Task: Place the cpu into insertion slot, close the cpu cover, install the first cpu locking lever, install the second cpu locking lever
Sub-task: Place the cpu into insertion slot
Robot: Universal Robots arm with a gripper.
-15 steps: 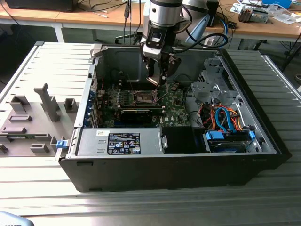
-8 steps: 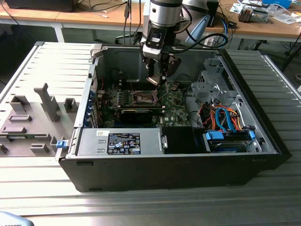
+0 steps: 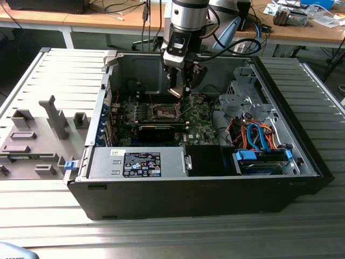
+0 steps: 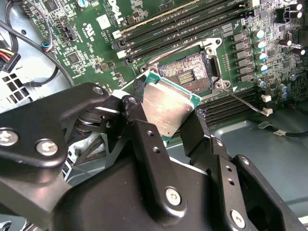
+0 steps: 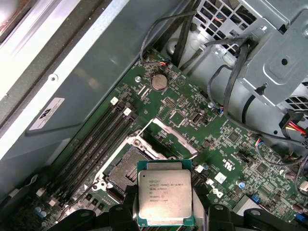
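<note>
Gripper (image 4: 163, 114) clamped on the cpu (image 5: 164, 197) by opposite edges, above the board (image 5: 226, 144); the uncovered slot (image 5: 126, 169) lies below, offset toward the exterior view's left

arm (image 3: 190, 13): silver-grey cylinder, black cable (image 3: 237, 47) | end effector (image 4: 167, 115): black angular links, silver screws (image 4: 173, 195)

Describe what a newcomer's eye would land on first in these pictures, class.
The flat square silver-topped cpu stands out, pinched in the black tool above the green motherboard. Beside it in both wrist views lies the dark square insertion slot with its metal rim, empty. In the exterior view the tool hangs inside an open black computer case.
</note>
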